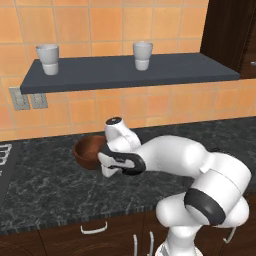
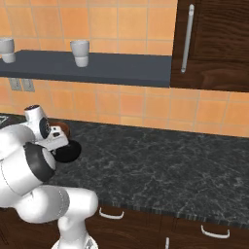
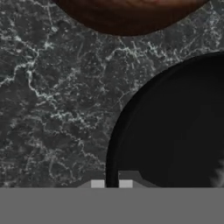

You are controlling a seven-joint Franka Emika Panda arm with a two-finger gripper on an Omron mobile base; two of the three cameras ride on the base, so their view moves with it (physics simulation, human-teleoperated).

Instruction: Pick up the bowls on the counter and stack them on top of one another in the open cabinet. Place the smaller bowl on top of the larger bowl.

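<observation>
Fingers (image 3: 111, 183) narrowly parted astride smaller bowl (image 3: 175, 131) rim, larger bowl (image 3: 127, 15) beyond on counter (image 3: 52, 96)

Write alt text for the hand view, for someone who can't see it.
Close above the counter, the pincer straddles the black bowl's near rim, one tip on either side. The brown bowl sits apart at the top edge.
</observation>
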